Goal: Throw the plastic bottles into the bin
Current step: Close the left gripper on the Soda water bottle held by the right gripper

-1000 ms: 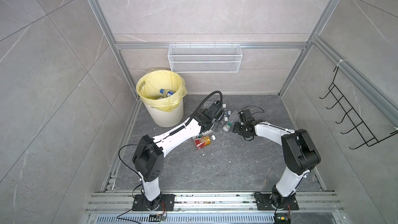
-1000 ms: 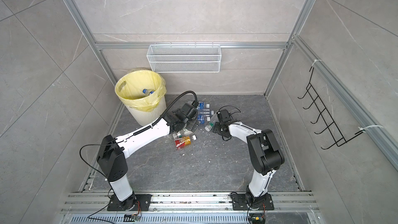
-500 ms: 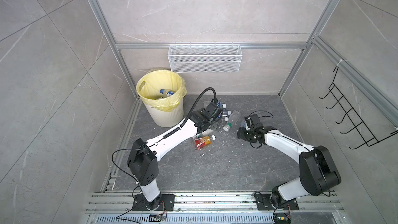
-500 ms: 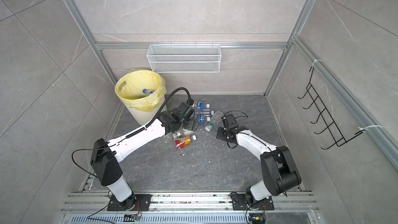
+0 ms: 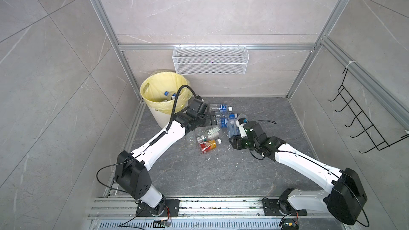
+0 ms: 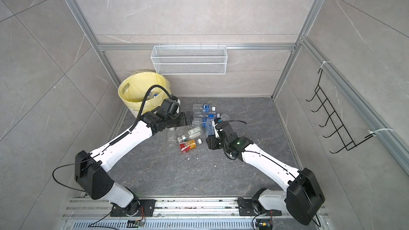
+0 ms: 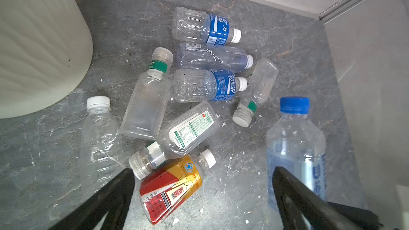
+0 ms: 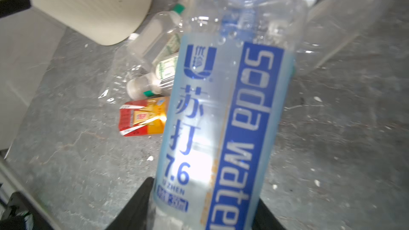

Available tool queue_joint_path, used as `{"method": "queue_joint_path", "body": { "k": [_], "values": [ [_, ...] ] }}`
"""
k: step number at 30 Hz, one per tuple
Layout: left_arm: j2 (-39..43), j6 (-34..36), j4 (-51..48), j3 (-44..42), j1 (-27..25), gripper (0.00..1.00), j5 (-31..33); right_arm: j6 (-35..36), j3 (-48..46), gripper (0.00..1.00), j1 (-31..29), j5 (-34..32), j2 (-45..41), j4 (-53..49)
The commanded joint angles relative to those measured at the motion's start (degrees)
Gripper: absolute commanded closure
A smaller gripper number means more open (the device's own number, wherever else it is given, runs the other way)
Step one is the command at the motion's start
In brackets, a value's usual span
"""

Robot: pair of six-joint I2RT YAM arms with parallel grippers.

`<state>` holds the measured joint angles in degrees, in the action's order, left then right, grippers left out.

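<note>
My right gripper is shut on a blue-capped soda water bottle, gripped near its base. Several plastic bottles lie in a pile on the grey floor, among them an orange-red labelled one. My left gripper hangs open above the pile, holding nothing. The bin, lined in yellow, stands at the back left with bottles inside.
A white wire mesh basket hangs on the back wall. A black hook rack is on the right wall. Aluminium frame posts edge the floor, and a rail carrying both arm bases runs along the front.
My right gripper has closed on the soda water bottle and moved it toward the pile. The left gripper has shifted slightly toward the bin, still open.
</note>
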<state>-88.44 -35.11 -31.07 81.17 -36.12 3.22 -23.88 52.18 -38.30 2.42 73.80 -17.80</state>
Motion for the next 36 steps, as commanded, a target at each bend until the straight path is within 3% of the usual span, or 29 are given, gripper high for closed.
{"method": "queue_joint_path", "body": {
  "k": [1,13,36],
  "values": [
    [2.90,-4.19,6.10,-1.39,-0.44,0.00,-6.56,1.58,1.98,0.44,-2.02,1.42,-1.25,2.94],
    [3.72,-7.05,14.85,-6.51,-0.30,0.09,-13.79,0.02,4.42,0.44,-4.50,3.98,-0.85,5.50],
    [4.19,-10.23,24.57,-12.61,-0.96,0.25,-17.96,-4.90,6.62,0.43,-4.61,10.85,2.23,11.84]
  ]
}}
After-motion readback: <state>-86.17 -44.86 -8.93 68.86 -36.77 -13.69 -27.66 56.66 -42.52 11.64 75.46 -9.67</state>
